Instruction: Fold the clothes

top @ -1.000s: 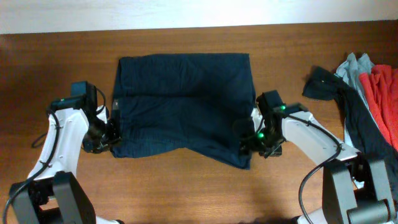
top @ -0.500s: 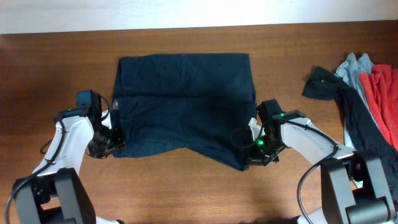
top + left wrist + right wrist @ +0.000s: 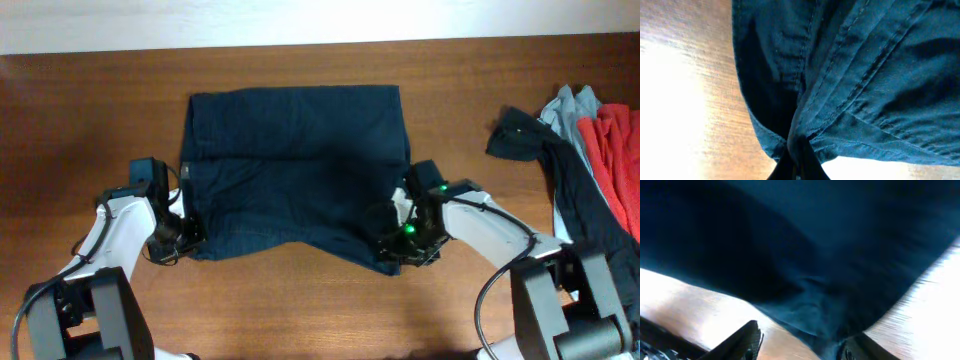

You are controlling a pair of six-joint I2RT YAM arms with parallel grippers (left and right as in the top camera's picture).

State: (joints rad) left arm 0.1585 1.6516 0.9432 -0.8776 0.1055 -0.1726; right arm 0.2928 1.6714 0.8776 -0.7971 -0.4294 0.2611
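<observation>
A dark navy garment (image 3: 300, 170) lies flat on the wooden table, folded into a rough rectangle. My left gripper (image 3: 186, 240) sits at its lower left corner. In the left wrist view the fingers (image 3: 798, 162) are shut on a bunched fold of the navy fabric (image 3: 850, 75). My right gripper (image 3: 396, 248) sits at the lower right corner. In the right wrist view its fingers (image 3: 802, 345) are spread apart, with the navy hem (image 3: 815, 305) lying between them on the table.
A pile of other clothes lies at the right edge: a black piece (image 3: 528, 138), a grey piece (image 3: 574, 106) and a red piece (image 3: 616, 150). Bare wooden table (image 3: 90, 120) surrounds the garment.
Both grippers have moved inward and slightly toward the front edge, onto the garment's lower corners. The garment's lower edge has shifted a little at both corners.
</observation>
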